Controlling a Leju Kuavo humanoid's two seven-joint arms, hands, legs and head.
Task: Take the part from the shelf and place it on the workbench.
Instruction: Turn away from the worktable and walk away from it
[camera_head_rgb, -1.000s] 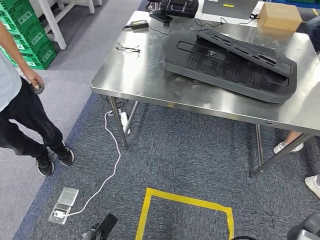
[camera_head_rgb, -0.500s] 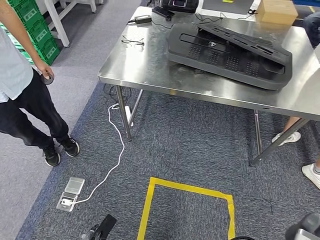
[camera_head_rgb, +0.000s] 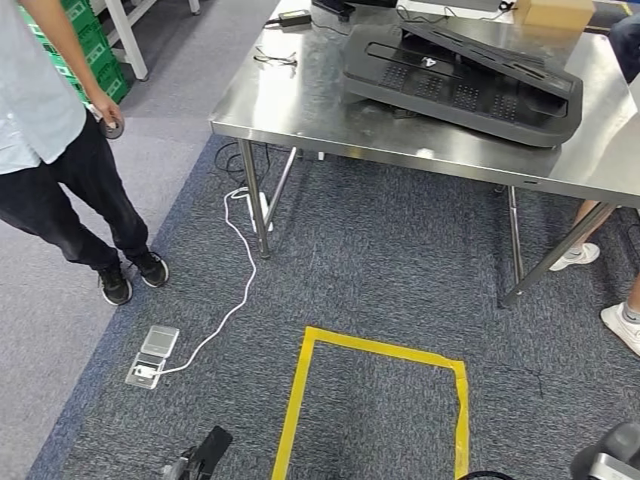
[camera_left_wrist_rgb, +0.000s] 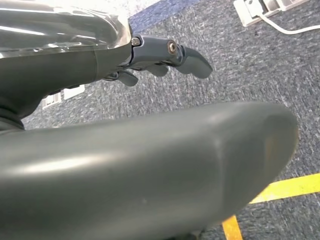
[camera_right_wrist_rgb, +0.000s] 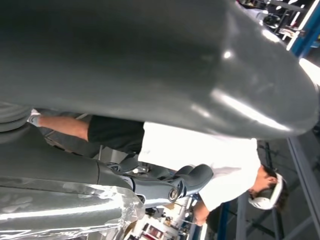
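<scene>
part: black | workbench: silver | carpet: blue-grey | tape square: yellow

no legible text, brand name or number is to be made out in any view; a small pale triangular mark is seen moulded on the lower black part lying on the steel workbench, though its form cannot be read as a letter or logo, and a square outline is marked in yellow tape on the grey carpet, without lettering
</scene>
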